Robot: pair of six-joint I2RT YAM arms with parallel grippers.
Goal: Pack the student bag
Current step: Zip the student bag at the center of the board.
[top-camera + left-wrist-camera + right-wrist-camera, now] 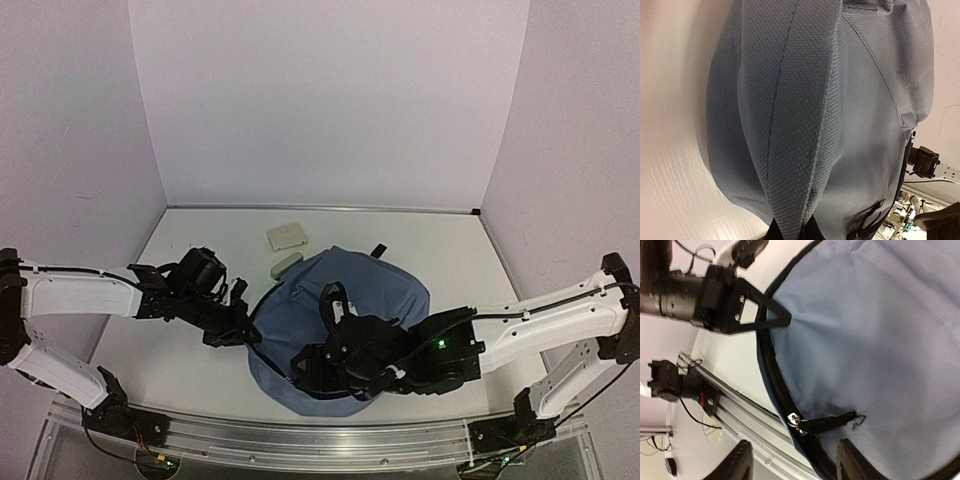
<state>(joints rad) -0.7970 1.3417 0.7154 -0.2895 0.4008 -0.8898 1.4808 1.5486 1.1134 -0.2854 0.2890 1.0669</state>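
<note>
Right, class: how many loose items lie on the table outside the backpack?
2. A cream square item lies toward the back; a grey oblong one sits just nearer, beside the backpack's far-left edge. More may be hidden under the backpack.

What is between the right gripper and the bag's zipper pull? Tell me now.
Nothing visible. The right gripper is open, and the zipper pull lies bare on the bag just ahead of its fingers. The left gripper pinches the bag's edge farther along, off that path.
</note>
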